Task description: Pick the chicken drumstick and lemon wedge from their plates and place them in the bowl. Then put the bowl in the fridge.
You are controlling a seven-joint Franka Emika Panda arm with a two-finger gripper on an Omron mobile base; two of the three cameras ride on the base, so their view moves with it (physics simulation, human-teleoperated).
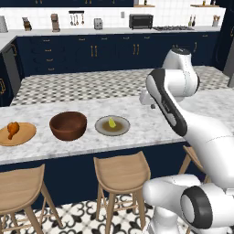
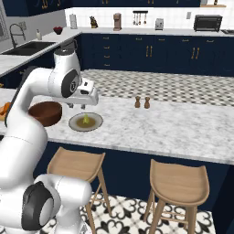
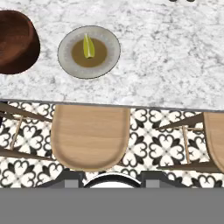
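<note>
The lemon wedge [image 3: 88, 46] lies in the middle of the grey-olive plate [image 3: 111, 52], which sits on the marble table [image 3: 175, 61] close to its near edge; in the hand view this plate lies toward the top, left of centre, so the gripper [image 2: 77, 106] hangs above the table's near edge, off to the plate's right and nearer the stools. The gripper's fingers are apart. The bowl [image 1: 68, 125] stands just to the left of the grey-olive plate, apart from it, and further left the chicken drumstick [image 1: 13, 128] rests on the tan wooden plate [image 1: 25, 136] by the table's left end. To the right of the plates the table runs bare for a long stretch, with two small shakers [image 2: 141, 102] standing toward its far edge. Wooden stools [image 1: 121, 172] line the near side below the edge. The arm rises from the base, bends sharply at the elbow, and holds the hand high over the table, pointing down.
</note>
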